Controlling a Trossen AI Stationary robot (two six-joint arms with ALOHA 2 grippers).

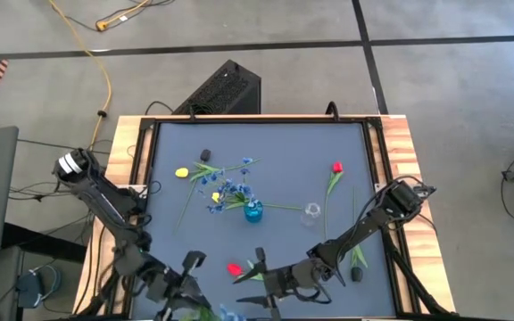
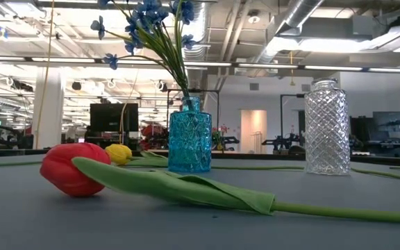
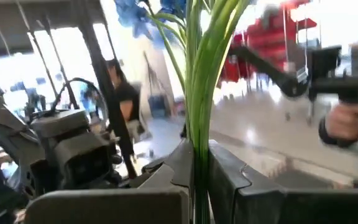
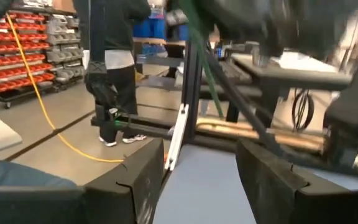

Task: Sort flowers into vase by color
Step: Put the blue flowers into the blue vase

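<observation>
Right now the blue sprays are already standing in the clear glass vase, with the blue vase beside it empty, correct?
Not quite. The low view shows the blue sprays standing in the blue vase; the clear glass vase beside it is the empty one. The high view agrees, with blue blossoms clustered at the blue vase.

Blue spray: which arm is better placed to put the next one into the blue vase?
Left. Its tool is shut on a blue spray; the right tool is open and empty, near the red tulip.

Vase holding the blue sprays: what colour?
Teal-blue cut glass vase, clearest in the low view.
</observation>
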